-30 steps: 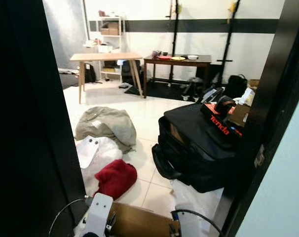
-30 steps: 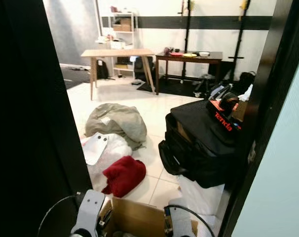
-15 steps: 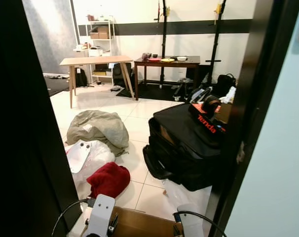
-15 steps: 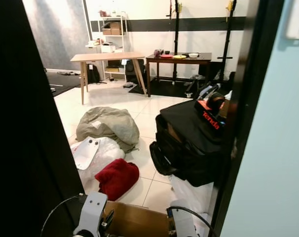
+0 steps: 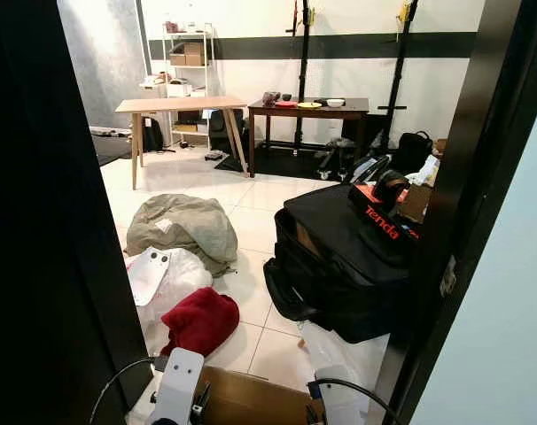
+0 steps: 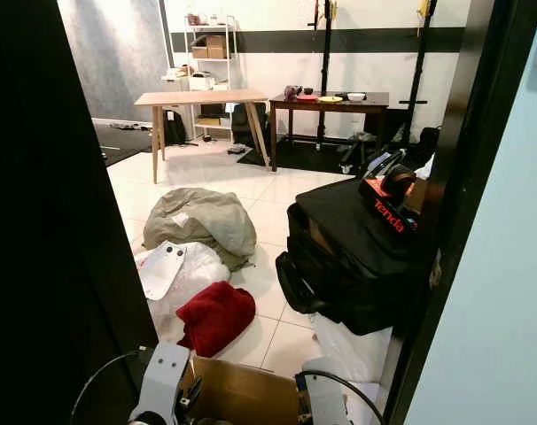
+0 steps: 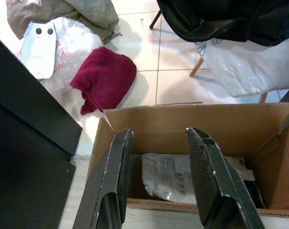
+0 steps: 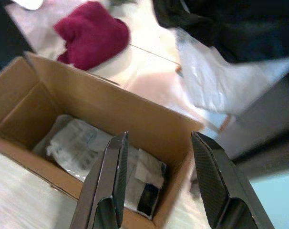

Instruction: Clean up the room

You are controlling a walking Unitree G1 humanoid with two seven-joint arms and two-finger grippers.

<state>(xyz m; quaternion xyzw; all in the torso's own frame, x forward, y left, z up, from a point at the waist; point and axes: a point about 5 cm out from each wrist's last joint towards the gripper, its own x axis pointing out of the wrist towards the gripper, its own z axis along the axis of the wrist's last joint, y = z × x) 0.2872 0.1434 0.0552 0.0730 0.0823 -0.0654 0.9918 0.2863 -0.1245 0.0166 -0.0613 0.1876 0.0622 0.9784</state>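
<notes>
Since half a second ago the head camera has swung slightly, the scene sliding sideways while the floor clutter lies unmoved. Nearest, the left gripper (image 7: 159, 181) and right gripper (image 8: 159, 183) hover spread and empty over the open brown cardboard box (image 7: 192, 126) holding white plastic packets. Just beyond on the tiled floor lies the crumpled dark-red cloth (image 5: 200, 320), probably soft, light and limp, best pinched at a raised fold, then the clear plastic bag (image 5: 167, 274) and grey-green jacket (image 5: 184, 228).
</notes>
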